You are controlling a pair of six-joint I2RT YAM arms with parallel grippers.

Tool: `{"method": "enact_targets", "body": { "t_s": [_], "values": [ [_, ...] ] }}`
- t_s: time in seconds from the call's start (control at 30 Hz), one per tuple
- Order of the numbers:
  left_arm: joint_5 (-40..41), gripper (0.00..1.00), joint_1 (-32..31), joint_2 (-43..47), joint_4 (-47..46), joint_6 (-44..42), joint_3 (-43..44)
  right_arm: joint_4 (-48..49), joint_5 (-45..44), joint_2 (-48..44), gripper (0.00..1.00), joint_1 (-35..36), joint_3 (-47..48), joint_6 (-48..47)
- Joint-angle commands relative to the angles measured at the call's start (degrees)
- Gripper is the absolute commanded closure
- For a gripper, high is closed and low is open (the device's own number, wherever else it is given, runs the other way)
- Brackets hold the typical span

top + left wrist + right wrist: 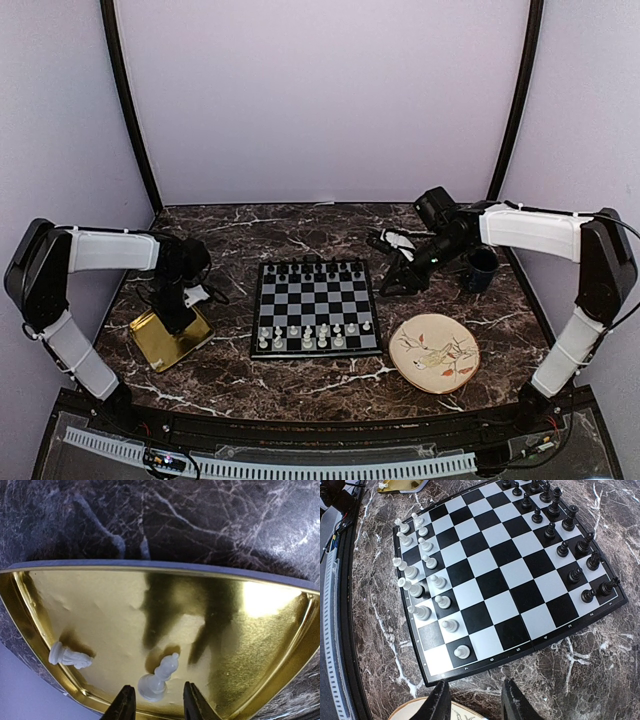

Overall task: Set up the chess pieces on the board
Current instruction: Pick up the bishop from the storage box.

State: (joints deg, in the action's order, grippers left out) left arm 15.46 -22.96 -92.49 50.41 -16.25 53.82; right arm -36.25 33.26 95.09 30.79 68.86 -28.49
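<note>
In the left wrist view two white chess pieces lie on their sides in the gold tray (250,645): a bishop (159,677) and a second piece (70,657) near the left rim. My left gripper (156,702) is open and low over the tray (170,345). Its fingers stand on either side of the bishop's base with a gap on both sides. The board (317,308) carries white pieces (420,575) along its near rows and black pieces (555,520) along the far rows. My right gripper (472,700) hangs open and holds nothing, just off the board's right edge (390,285).
A patterned plate (434,352) lies right of the board, close under my right gripper. A dark blue mug (481,268) stands at the back right. The gold tray sits on the left, apart from the board. Curved walls close off the back and sides.
</note>
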Motion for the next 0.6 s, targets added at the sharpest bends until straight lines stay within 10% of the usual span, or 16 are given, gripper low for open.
{"method": "enact_targets", "body": {
  "t_s": [0.0,0.57],
  "values": [
    [-1.00,0.65,-0.06,-1.20,1.67,0.51,-0.40,-0.17,0.63,0.54,0.64,-0.05,0.14,-0.78],
    [-3.86,0.70,-0.03,-2.30,2.85,0.39,-1.64,-0.22,0.19,0.45,0.65,0.00,-0.01,-0.78]
  ]
}}
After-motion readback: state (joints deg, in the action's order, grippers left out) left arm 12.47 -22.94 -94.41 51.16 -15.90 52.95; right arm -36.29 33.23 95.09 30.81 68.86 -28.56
